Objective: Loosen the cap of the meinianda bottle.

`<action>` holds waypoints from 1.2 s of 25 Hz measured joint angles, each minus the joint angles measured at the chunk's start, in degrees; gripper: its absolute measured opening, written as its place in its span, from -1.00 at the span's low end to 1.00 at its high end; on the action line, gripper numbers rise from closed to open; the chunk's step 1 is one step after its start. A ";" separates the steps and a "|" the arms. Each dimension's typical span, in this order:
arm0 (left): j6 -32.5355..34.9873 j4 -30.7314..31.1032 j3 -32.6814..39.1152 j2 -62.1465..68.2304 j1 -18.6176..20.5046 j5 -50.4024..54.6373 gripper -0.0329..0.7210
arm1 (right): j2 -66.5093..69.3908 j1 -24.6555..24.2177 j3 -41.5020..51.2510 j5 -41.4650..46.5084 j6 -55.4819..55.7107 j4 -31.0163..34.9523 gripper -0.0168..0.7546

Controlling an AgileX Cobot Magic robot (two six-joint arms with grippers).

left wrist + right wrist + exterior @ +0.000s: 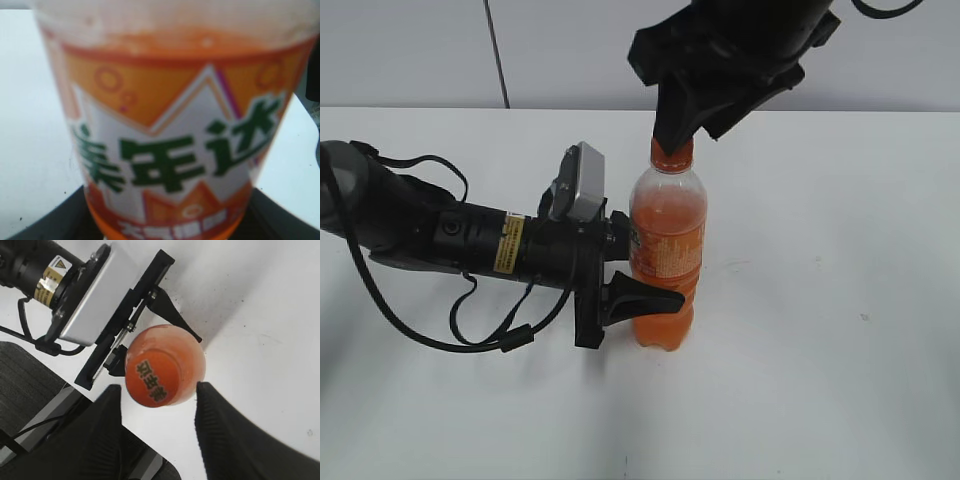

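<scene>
The right end effector (159,405) is held directly above the cap (152,376), its two ribbed black fingers (110,410) spread wide to either side and not yet touching it. In the exterior view it is seen lowered from above over the bottle's neck, where the cap itself is partly hidden.

The left end effector (638,285) is closed around the labelled middle of the meinianda bottle (666,250), one black finger wrapped across the front. In its wrist view the bottle's orange-and-white label fills the frame.

The bottle is stood upright near the middle of the white surface (820,350), nearly full of orange drink.

Some weight is likely from the liquid, so the bottle should stay planted. The thin clear walls are judged soft enough to dent under a hard squeeze, and smooth enough to slip. The small cap is judged stiff, and its sides are best pinched squarely for turning, while the body is braced at the label.
</scene>
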 joint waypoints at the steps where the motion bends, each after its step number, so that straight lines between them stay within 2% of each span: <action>1: 0.00 0.00 0.00 0.00 0.00 0.00 0.15 | 0.23 0.00 -0.30 0.00 0.28 -0.12 -0.02; 4: 0.00 0.00 0.00 0.00 0.00 0.00 0.15 | 1.21 0.00 -1.43 0.00 0.74 -0.11 -0.02; 10: 0.00 0.00 0.00 0.00 0.00 0.06 0.15 | 2.98 0.00 -1.67 0.06 1.57 0.01 0.10; 17: 0.00 -0.04 0.00 0.00 0.00 0.06 0.15 | 4.43 0.00 -1.71 0.06 1.57 1.44 0.10; 22: 0.00 -0.04 0.00 0.00 0.00 0.07 0.15 | 4.56 0.00 -1.71 0.10 1.42 1.28 -0.17; 27: 0.00 -0.04 0.00 0.00 0.00 0.12 0.15 | 4.56 0.00 -1.71 0.16 -1.68 1.17 -0.18; 30: 0.00 -0.12 0.00 0.00 0.00 0.12 0.15 | 4.56 0.00 -1.82 0.21 -12.82 1.05 -0.22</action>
